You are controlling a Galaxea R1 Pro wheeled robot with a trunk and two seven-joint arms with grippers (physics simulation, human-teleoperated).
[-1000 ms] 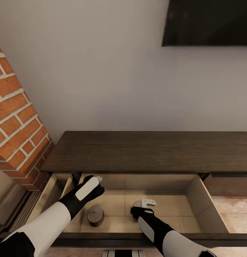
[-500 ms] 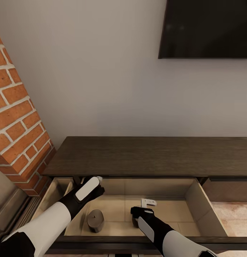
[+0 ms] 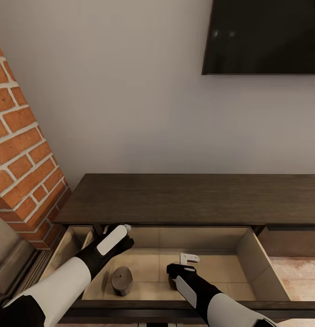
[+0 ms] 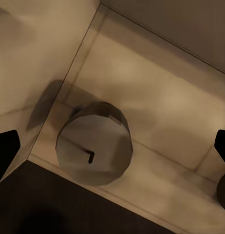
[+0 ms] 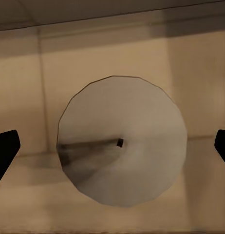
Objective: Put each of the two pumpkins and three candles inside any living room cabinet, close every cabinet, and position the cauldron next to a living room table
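Note:
The cabinet [image 3: 184, 197] has its left drawer [image 3: 255, 254] pulled open. One grey-beige candle [image 3: 122, 280] stands on the drawer floor near the front left. My left gripper [image 3: 122, 230] hovers above it, open; in the left wrist view the candle [image 4: 95, 145] lies between the spread fingertips [image 4: 5, 151]. My right gripper [image 3: 187, 260] hangs open over a second candle [image 3: 172, 281], mostly hidden by the wrist. In the right wrist view that candle [image 5: 123, 141] shows its flat top and wick, with the fingertips [image 5: 4, 148] wide apart. The pumpkins, the cauldron and the table are out of view.
A red brick fireplace [image 3: 18, 154] rises close on the left of the cabinet. A black TV [image 3: 262, 36] hangs on the white wall above. The drawer's front rail [image 3: 130, 306] lies just under my forearms. Wood floor [image 3: 298, 277] shows at the right.
The camera tilted up a little a second ago, so the whole picture sits lower. Both arms and the candles have stayed put over the last half second.

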